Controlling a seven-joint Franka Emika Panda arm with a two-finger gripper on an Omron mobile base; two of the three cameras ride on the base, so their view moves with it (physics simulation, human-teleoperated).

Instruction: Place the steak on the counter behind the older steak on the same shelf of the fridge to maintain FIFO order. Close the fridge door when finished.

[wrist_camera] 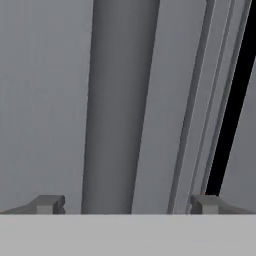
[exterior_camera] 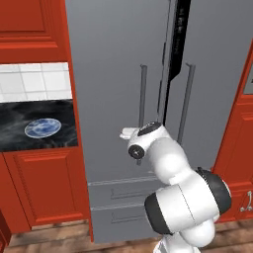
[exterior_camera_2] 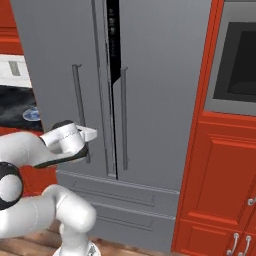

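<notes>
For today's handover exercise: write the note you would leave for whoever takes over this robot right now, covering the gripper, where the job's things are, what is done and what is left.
Gripper: open, holding nothing, its fingertips either side of the left door's bar handle, not closed on it.
Fridge: the doors are nearly shut, with a narrow dark gap between them.
Counter: a blue plate lies on it; I cannot see a steak there, nor inside the fridge.
Done: arm brought to the handle.
Left: judging by this, grip the handle, open the door, fetch the steak, place it behind the older one, close the door.
</notes>
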